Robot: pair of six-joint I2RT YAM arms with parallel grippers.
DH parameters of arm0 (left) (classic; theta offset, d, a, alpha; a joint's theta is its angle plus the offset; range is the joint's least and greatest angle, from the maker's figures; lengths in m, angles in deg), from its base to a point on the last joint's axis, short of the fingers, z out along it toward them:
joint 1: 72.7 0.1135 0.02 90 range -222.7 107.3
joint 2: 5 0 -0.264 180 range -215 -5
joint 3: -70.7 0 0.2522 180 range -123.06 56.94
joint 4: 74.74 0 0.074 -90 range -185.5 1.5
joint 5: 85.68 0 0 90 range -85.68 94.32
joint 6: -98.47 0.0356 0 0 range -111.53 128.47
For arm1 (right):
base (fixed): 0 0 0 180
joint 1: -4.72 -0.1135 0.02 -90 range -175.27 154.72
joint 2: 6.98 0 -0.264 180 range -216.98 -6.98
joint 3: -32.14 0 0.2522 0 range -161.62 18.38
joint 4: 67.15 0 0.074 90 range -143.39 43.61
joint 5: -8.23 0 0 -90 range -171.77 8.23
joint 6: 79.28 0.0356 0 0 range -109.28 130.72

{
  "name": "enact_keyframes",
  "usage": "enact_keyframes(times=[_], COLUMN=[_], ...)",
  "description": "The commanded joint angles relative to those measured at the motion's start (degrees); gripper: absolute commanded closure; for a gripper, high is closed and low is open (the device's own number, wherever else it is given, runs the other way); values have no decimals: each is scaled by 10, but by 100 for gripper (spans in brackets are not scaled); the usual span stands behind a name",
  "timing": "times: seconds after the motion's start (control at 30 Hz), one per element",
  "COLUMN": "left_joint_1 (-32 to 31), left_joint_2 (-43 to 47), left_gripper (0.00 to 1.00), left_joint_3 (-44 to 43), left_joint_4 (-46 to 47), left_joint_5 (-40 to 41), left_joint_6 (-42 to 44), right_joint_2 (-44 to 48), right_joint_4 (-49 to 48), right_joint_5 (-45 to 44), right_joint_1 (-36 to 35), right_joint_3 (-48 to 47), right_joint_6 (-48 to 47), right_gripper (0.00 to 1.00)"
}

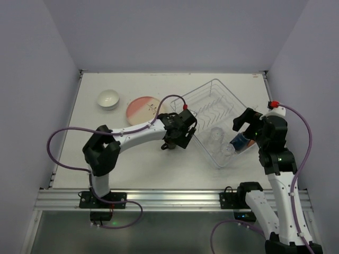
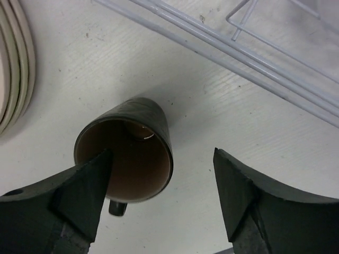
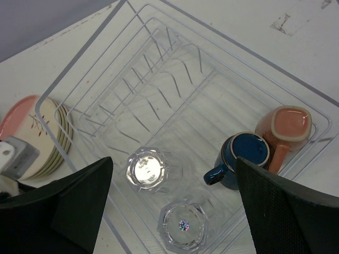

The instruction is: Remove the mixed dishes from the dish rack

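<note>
Between the fingers of the left gripper (image 2: pixel 161 153) stands the brown cup (image 2: pixel 140 114), upright on the table (image 1: pixel 132 159). The jaws are spread wide. The left finger reaches over the cup's mouth and the right finger stands well clear of its wall, so nothing is clamped. Whether the left finger touches the rim I cannot tell.

The cup sits just beside the outer wire of the dish rack (image 1: pixel 212 106), near the stack of plates (image 1: pixel 144 109). Judging by this, the step is setting the cup down outside the rack. To finish it well, the left arm should rise straight up until the finger is above the rim. Any sideways drift first could tip the cup or knock it against the rack.

Over at the rack, the right gripper (image 3: pixel 173 159) hovers with its jaws released and holding nothing. Below it lie the two clear glasses (image 3: pixel 147 169) (image 3: pixel 183 225), the dark blue cup (image 3: pixel 246 153) and the salmon cup (image 3: pixel 286 127), the two cups touching in one corner. The blue cup looks the easier pick, with one finger high above its rim. The glasses are smooth and probably slippery, so they want a centred, firm pinch.

The white bowl (image 1: pixel 108 99) rests far off on the table.
</note>
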Motion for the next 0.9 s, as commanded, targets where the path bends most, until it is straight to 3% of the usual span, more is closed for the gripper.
enact_keyframes(times=[0.0,0.03,0.07,0.23,0.43,0.5,0.6,0.87], left_joint_1=[-7,-7,-7,-7,28,96,148,160], left_joint_2=[86,116,133,275,434,458,489,508], left_gripper=[18,15,0,0,0,0,0,0], left_joint_3=[1,3,8,58,193,247,293,331], left_joint_4=[12,13,16,18,-36,-39,-31,24], left_joint_5=[17,19,20,84,190,172,153,152], left_joint_6=[8,5,5,-20,-66,-56,-27,-21], right_joint_2=[-22,-29,-37,-84,-141,-155,-175,-245], right_joint_4=[-33,-35,-37,-49,-45,-30,-26,-21], right_joint_5=[-5,-8,-18,-65,-130,-164,-216,-242], right_joint_1=[2,2,1,1,1,2,2,52], right_joint_3=[8,9,11,14,18,12,8,-24], right_joint_6=[11,15,21,54,109,158,185,157], right_gripper=[1,1,1,1,1,1,1,1])
